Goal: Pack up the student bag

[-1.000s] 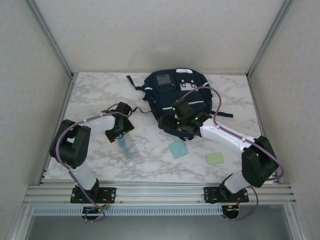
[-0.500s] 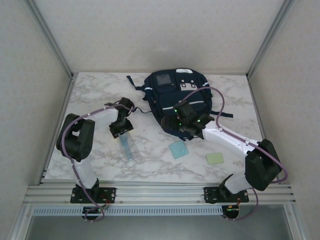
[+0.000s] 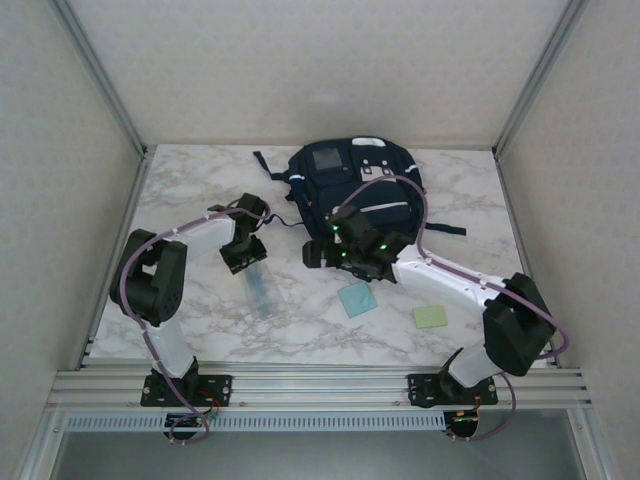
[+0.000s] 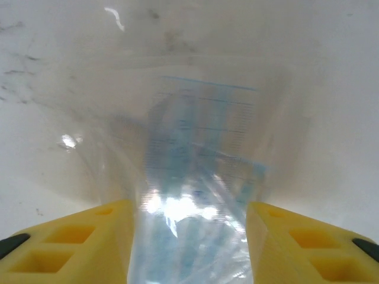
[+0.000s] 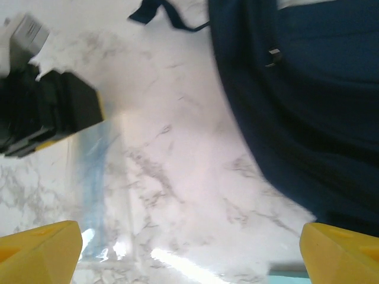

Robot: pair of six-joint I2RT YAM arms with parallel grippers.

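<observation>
The student bag [image 3: 352, 190], a dark navy backpack with white stripes and a grey patch, lies flat at the back centre of the table; its dark fabric [image 5: 308, 106] fills the right of the right wrist view. My right gripper [image 3: 322, 252] [image 5: 190, 253] hangs open over bare marble just left of the backpack's near edge, holding nothing. My left gripper [image 3: 243, 252] [image 4: 189, 248] points down at a clear plastic pouch [image 3: 262, 290] [image 4: 198, 177] with blue contents. Its yellow fingers [image 4: 89, 236] stand on either side of the pouch, which lies on the table.
A teal square pad [image 3: 357, 298] and a green square pad [image 3: 431, 316] lie on the marble near the front right. A black strap [image 3: 270, 165] trails left from the backpack. Grey walls enclose the table [image 3: 190, 190] on three sides.
My right gripper has swung left, off the backpack's near edge and over the bare table beside it. The left gripper shifted slightly away along the pouch, then held still.
</observation>
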